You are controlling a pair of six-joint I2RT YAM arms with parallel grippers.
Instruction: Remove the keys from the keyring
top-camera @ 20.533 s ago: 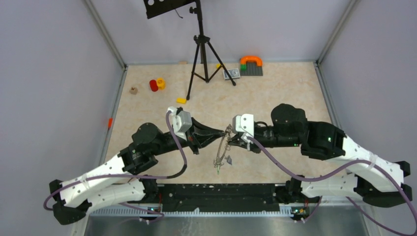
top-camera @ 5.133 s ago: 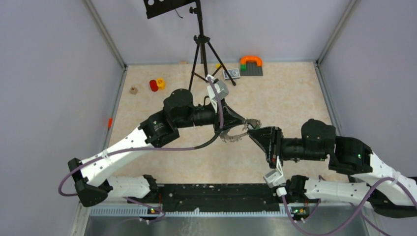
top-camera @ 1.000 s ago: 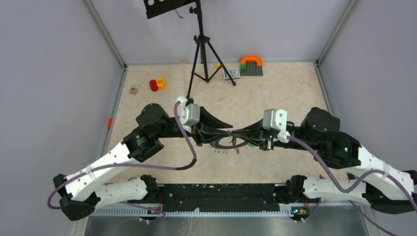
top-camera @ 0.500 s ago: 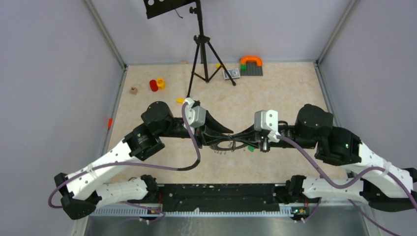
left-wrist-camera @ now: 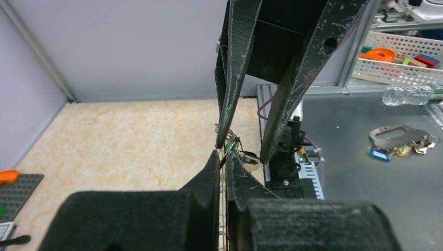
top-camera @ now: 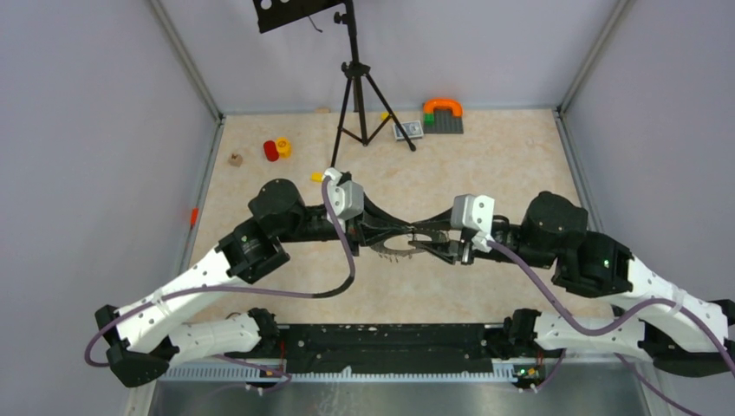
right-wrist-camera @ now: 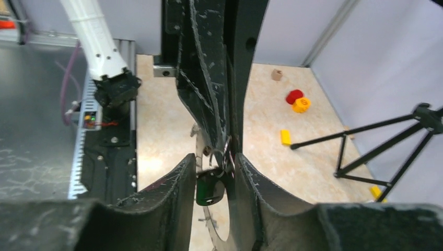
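Left end effector (left-wrist-camera: 222, 156) pinches the keyring (top-camera: 399, 248) edge; right end effector (right-wrist-camera: 214, 160), part-open, straddles the green-tagged key (right-wrist-camera: 210, 188).

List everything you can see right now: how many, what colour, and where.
large flat grey metal keyring: one, grey, centre of the view
small silver keys: several, one green-tagged, hanging on the keyring
black tripod: one, black, far middle
orange arch on a grey brick plate: one each, far edge, right of the tripod
red cylinder and yellow round piece: one each, far left
small yellow block: one, left of centre
second bunch of keys: one, blue and yellow tags, on the grey surface
left gripper: black, shut on the keyring
right gripper: black, jaws apart around the green tag
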